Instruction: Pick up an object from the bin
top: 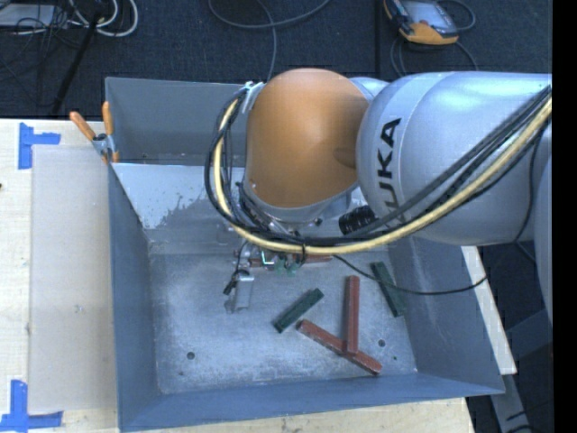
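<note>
My gripper (238, 292) hangs below the orange-covered wrist, low over the bare bin floor left of the middle, with nothing seen in it. A dark green flat bar (298, 309) lies on the floor just to its right, slanting up to the right. Further right a red-brown bar (350, 314) lies almost straight up and down. A second red-brown bar (339, 345) lies slantwise, and the lower end of the first one rests across it.
Another dark green bar (389, 288) rests against the bin's right slope. The arm and its cables cover the back middle of the bin. The floor to the left of and in front of the gripper is bare metal.
</note>
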Robot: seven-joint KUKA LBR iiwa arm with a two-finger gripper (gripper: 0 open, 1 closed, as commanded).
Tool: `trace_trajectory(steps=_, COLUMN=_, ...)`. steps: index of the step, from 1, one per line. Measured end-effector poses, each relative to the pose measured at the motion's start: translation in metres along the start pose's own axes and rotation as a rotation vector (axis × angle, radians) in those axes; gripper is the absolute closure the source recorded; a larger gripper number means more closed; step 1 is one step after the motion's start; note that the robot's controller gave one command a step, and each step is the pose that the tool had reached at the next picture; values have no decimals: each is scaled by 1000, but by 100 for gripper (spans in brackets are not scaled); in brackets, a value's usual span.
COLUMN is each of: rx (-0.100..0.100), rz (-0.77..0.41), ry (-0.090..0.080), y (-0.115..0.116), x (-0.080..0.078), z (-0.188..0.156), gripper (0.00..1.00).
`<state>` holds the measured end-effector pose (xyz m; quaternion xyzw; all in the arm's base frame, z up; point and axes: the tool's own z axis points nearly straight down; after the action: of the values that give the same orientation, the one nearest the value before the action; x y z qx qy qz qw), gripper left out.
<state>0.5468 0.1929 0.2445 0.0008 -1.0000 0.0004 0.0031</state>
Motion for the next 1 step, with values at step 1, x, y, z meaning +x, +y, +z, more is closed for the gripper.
trace_trajectory(steps=1, rx=5, rz=6, ry=8, y=-65, x=56, z=72, gripper=0)
